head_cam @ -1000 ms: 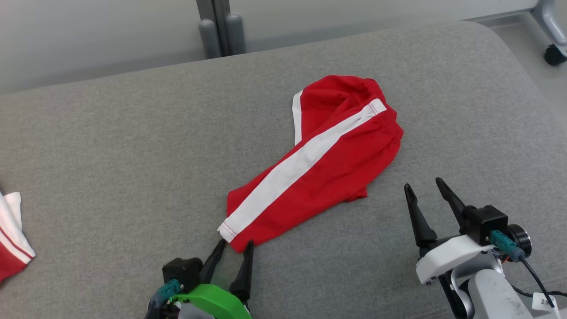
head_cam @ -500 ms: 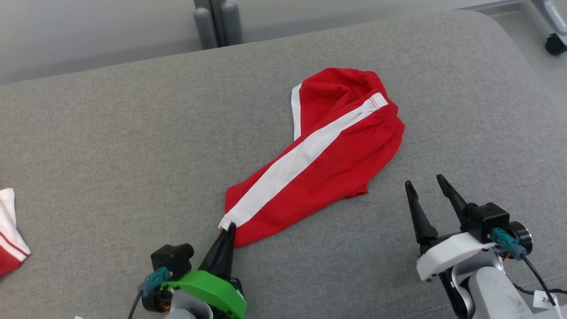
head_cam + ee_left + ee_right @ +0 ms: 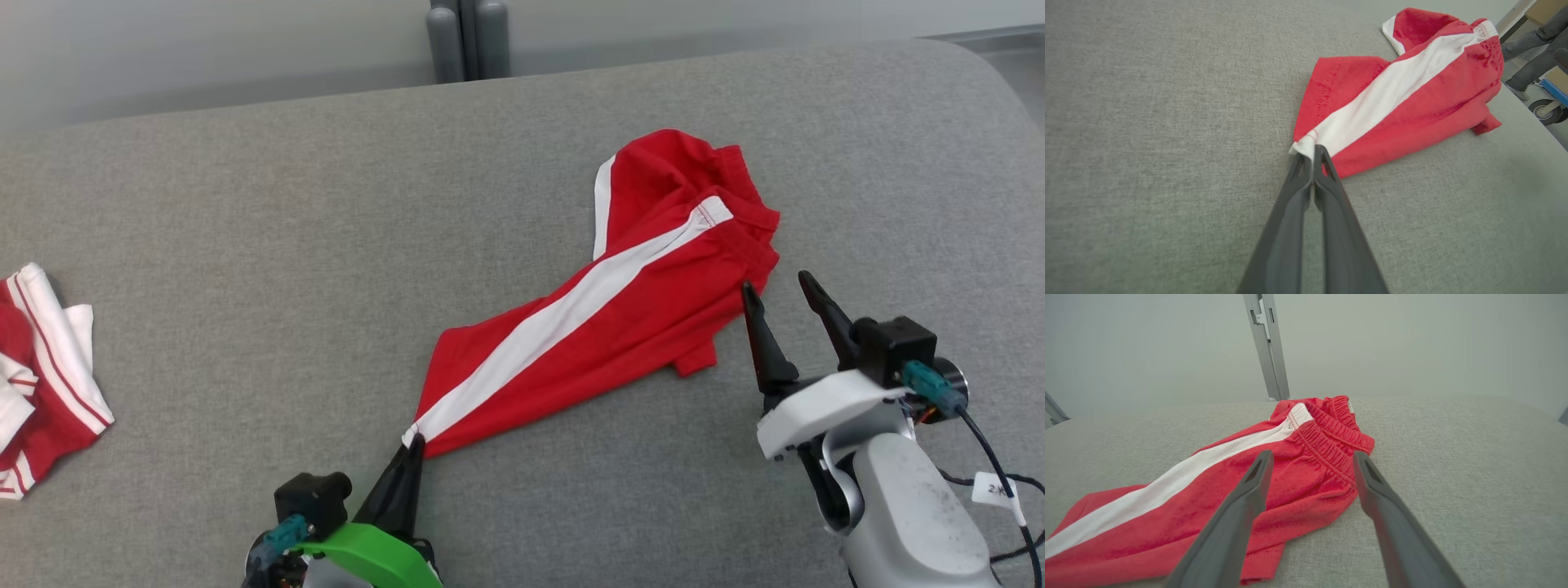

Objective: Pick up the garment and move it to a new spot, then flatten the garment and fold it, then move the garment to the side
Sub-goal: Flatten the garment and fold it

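Red shorts with a white side stripe lie crumpled on the grey cushion, waistband far right. My left gripper is shut on the hem corner at the stripe's near end; in the left wrist view the gripper pinches the shorts there. My right gripper is open just right of the waistband, fingers apart. In the right wrist view the gripper frames the elastic waistband of the shorts.
A second red-and-white garment is bunched at the cushion's left edge. Grey posts stand behind the cushion. A person's legs and a wheeled cart show past the cushion's edge in the left wrist view.
My left gripper closed on the hem corner and has kept hold. The head camera turned, shifting the whole scene right. My right gripper came closer to the waistband.
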